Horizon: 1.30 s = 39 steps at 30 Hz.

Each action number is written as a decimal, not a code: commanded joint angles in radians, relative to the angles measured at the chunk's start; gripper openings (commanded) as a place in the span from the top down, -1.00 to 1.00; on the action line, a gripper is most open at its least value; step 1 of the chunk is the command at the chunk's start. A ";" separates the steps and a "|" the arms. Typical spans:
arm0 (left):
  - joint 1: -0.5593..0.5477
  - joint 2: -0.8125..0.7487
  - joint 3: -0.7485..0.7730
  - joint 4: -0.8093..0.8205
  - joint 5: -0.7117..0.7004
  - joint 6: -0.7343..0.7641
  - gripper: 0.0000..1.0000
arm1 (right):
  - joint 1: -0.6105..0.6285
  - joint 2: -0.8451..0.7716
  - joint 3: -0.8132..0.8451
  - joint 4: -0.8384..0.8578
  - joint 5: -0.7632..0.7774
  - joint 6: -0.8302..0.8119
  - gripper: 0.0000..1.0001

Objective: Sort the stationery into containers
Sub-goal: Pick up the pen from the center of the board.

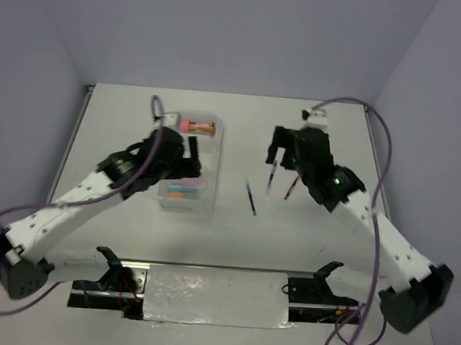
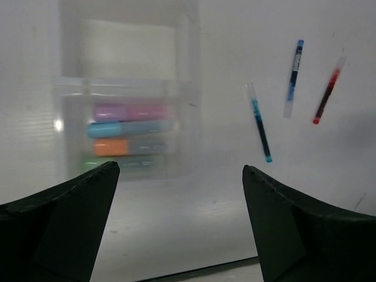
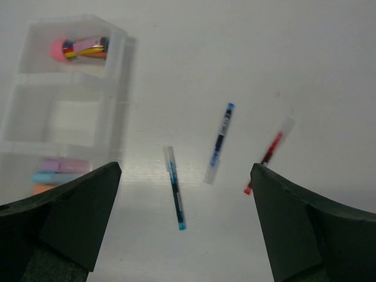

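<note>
The translucent white three-compartment tray (image 1: pixel 217 151) lies left of centre. Its far compartment holds a clear, pink-capped tube of coloured pencils. Its near compartment holds pink (image 2: pixel 130 111), blue (image 2: pixel 130 128), orange (image 2: pixel 123 146) and green (image 2: pixel 120 163) highlighters. Three thin pens lie loose on the table right of the tray: a teal one (image 1: pixel 250 198), a blue one (image 1: pixel 272 178) and a red one (image 1: pixel 291 187). My left gripper (image 1: pixel 192 155) hangs open and empty over the tray's middle. My right gripper (image 1: pixel 275 151) is open and empty above the pens, with the teal pen (image 3: pixel 175 188) between its fingers in the right wrist view.
Grey walls close in the white table on three sides. A dark rail with a foil-covered plate (image 1: pixel 215 296) runs along the near edge between the arm bases. Purple cables loop off both arms.
</note>
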 commanded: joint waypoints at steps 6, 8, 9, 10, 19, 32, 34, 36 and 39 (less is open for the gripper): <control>-0.313 0.780 0.498 -0.014 -0.231 -0.300 -0.95 | -0.010 -0.493 -0.235 -0.263 0.195 0.199 -0.99; -0.314 0.894 0.583 -0.036 -0.220 -0.314 -0.89 | -0.012 -0.547 -0.226 -0.295 0.195 0.185 -0.99; -0.314 1.006 0.686 -0.065 -0.185 -0.317 -0.84 | -0.015 -0.555 -0.223 -0.324 0.193 0.174 -0.99; -0.316 1.054 0.743 -0.100 -0.179 -0.321 -0.71 | -0.016 -0.561 -0.220 -0.334 0.190 0.168 -0.99; -0.290 1.176 0.698 -0.045 -0.157 -0.377 -0.49 | -0.018 -0.492 -0.287 -0.235 0.089 0.095 -0.99; -0.288 1.130 0.554 0.019 -0.077 -0.369 0.86 | -0.019 -0.431 -0.290 -0.161 0.050 0.071 -0.99; -0.284 1.088 0.543 0.035 -0.080 -0.360 1.00 | -0.021 -0.423 -0.293 -0.136 0.032 0.070 -0.99; -0.273 1.023 0.557 0.058 -0.086 -0.329 1.00 | -0.019 -0.412 -0.299 -0.124 0.018 0.070 -0.99; -0.247 0.944 0.598 0.070 -0.103 -0.306 1.00 | -0.019 -0.380 -0.301 -0.104 -0.005 0.070 -0.99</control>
